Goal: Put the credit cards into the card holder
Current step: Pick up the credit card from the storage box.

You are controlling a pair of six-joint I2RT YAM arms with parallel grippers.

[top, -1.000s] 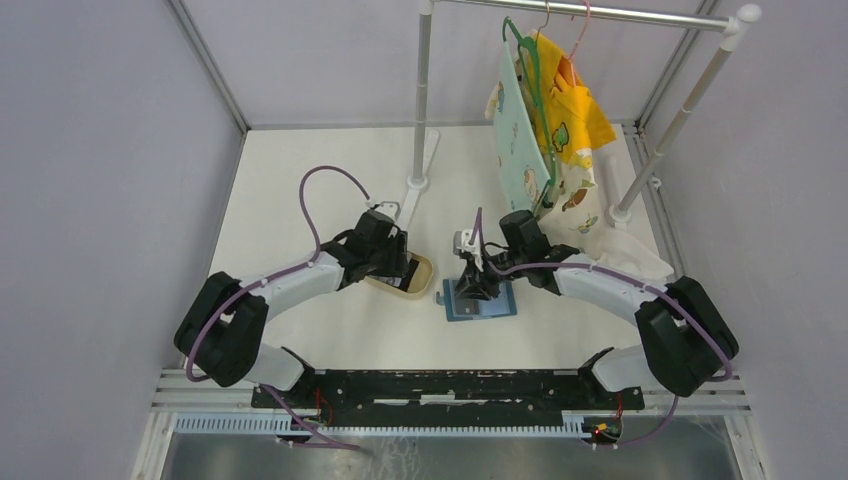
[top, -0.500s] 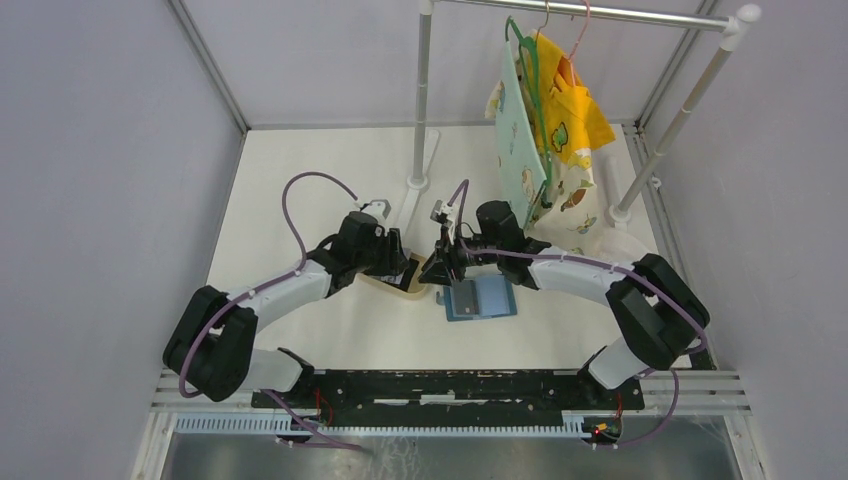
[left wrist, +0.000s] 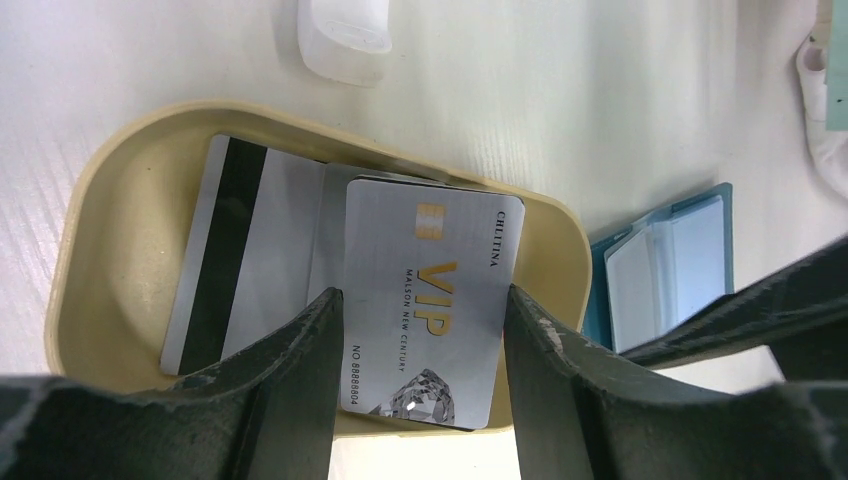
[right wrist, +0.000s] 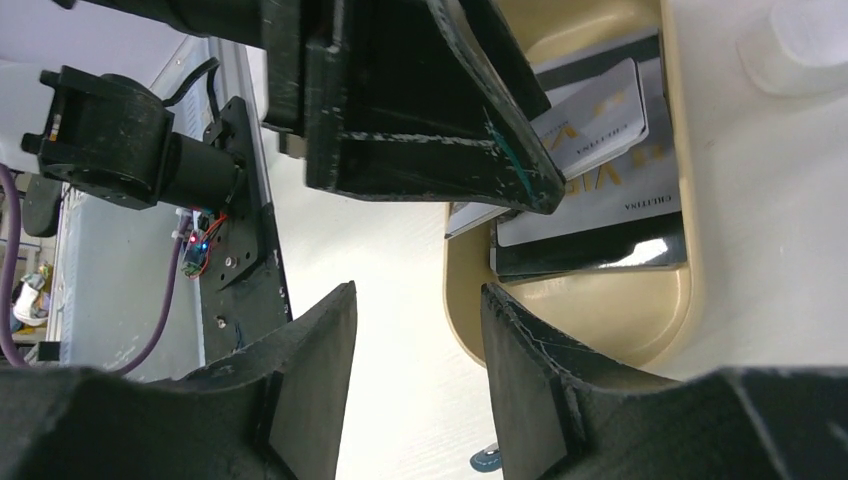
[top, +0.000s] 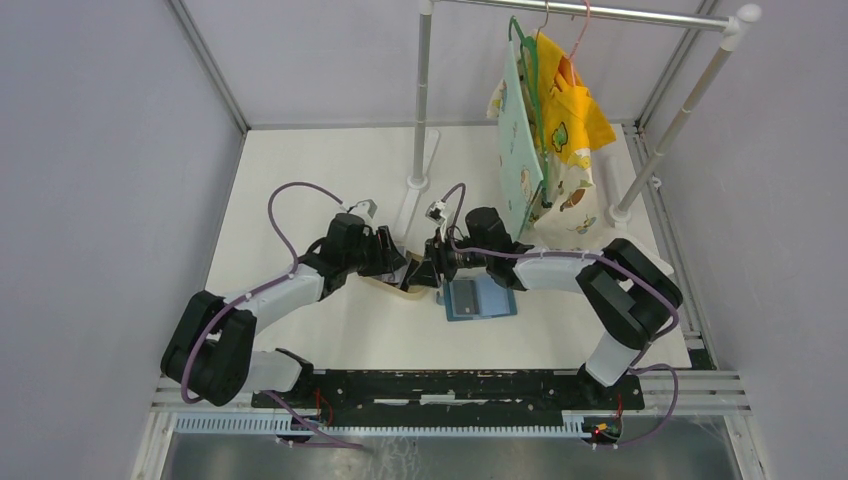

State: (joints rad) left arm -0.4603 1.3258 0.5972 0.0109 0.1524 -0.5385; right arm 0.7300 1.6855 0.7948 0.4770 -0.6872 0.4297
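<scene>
Right arm (top: pixel 545 268) swings from card holder (top: pixel 480 298) to tray (top: pixel 405 291)

Over the last second the right arm has left its place above the teal-blue card holder and reached leftward, so the right jaws now hang at the right end of the tan oval tray, nose to nose with the left arm (top: pixel 290 285). They have widened too: the right jaws stand apart with nothing between them, and bare desk (top: pixel 300 180) and the tray's rim show through the gap. The left hand has tilted a little in place. The left jaws are clamped across a silver VIP card (left wrist: pixel 430 290), pressing on both its long edges, over the tray. Under it in the tray lie more credit cards (right wrist: pixel 610 200), among them a pale one with a black stripe (left wrist: pixel 225 260) and a dark one (right wrist: pixel 590 258) at the bottom of the stack. The card holder lies open and flat on the white desk, just beside the tray's right end, its clear inner pockets facing up. Behind, bright garments (top: pixel 560 110) hang from a metal rail (top: pixel 600 12)
</scene>
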